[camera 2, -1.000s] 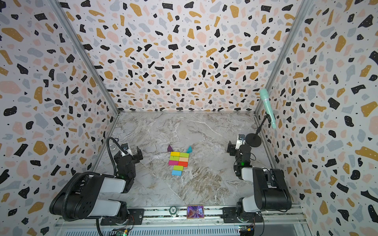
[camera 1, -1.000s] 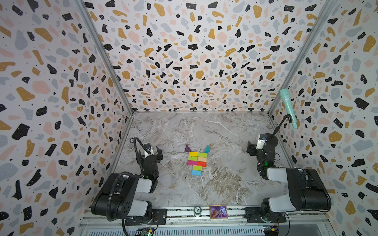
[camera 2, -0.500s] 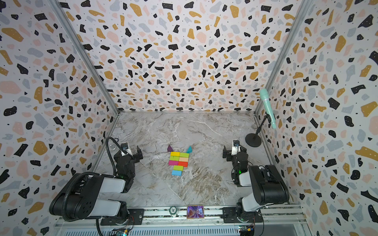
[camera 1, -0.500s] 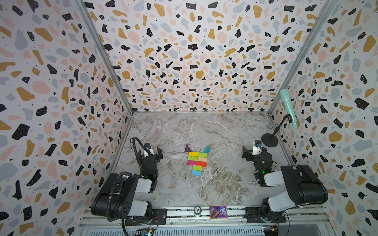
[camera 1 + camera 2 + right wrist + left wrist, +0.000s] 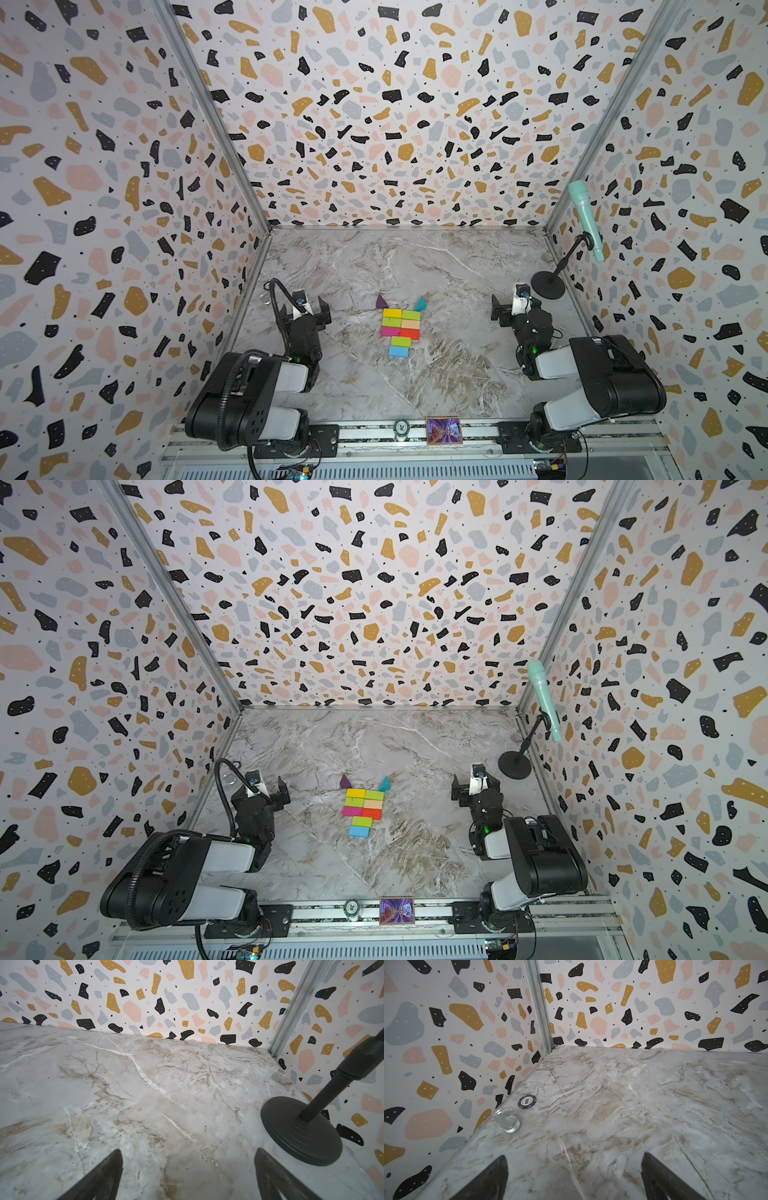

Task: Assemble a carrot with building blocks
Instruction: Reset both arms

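Marble tabletop inside terrazzo-print walls, and the carrot lies flat at centre, long axis running twelve to six, wedge leaves at twelve, blue tip at six. Well off at its nine sits the left gripper, at its three the right gripper. Both arms are folded low, aimed toward twelve, jaws spread wide and empty.

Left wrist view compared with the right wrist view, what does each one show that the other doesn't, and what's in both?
Only the left wrist view shows a purple poker chip and a small silver figure on a round base, both near the foot of a wall. Only the right wrist view shows the black stand, its round base resting on the table. Both show the marble tabletop, the speckled walls and one open gripper with nothing between its fingers: the left gripper and the right gripper.
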